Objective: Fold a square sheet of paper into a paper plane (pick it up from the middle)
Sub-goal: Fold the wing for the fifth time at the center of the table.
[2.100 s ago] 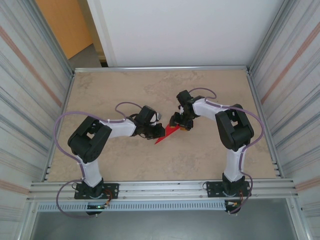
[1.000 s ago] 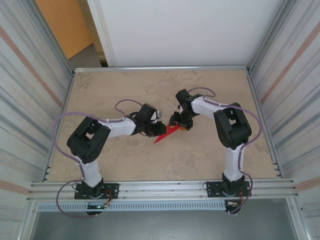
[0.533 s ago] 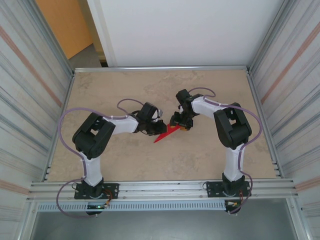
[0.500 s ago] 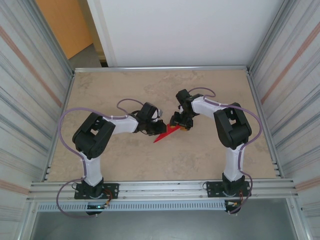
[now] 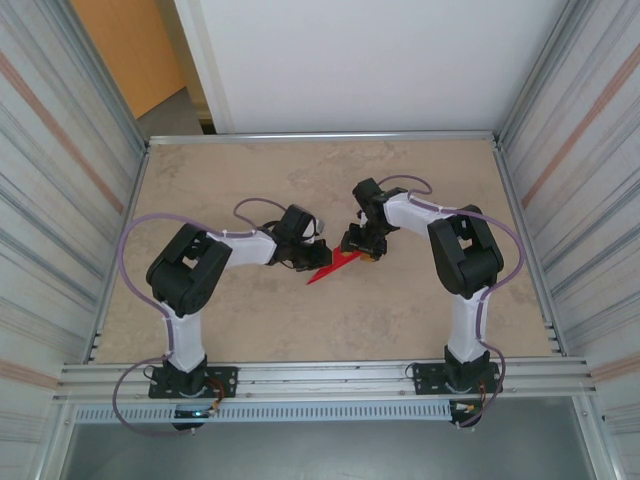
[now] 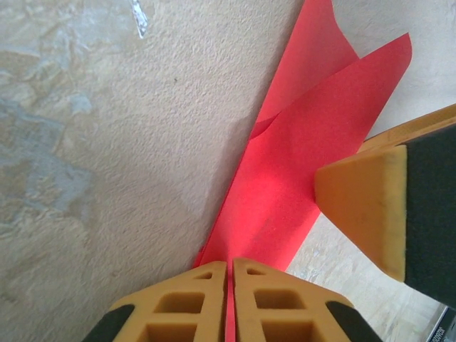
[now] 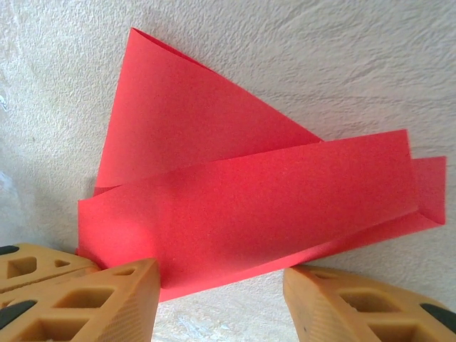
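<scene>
The square sheet of paper (image 5: 330, 267) is bright red and folded into a narrow, pointed, layered shape lying mid-table. In the left wrist view the folded red paper (image 6: 313, 142) runs up from my left gripper (image 6: 229, 268), whose pads are pressed together with a thin red edge pinched between them. My right gripper (image 7: 221, 285) stands open. Its fingertips (image 7: 125, 288) sit at the near long edge of the layered paper (image 7: 235, 206), one near its left end, the other around the middle. From above, the left gripper (image 5: 311, 262) is at the paper's left side and the right gripper (image 5: 358, 250) at its upper right end.
The beige stone-patterned tabletop (image 5: 250, 180) is bounded by a metal rail at the back (image 5: 320, 135) and corrugated walls at both sides. The two arms' heads nearly meet over the paper. Purple cables (image 5: 255, 205) loop off both arms.
My left gripper has closed onto the paper's edge, and that arm's elbow has shifted a little right. The right gripper's jaws have narrowed slightly. The paper stays where it was.
</scene>
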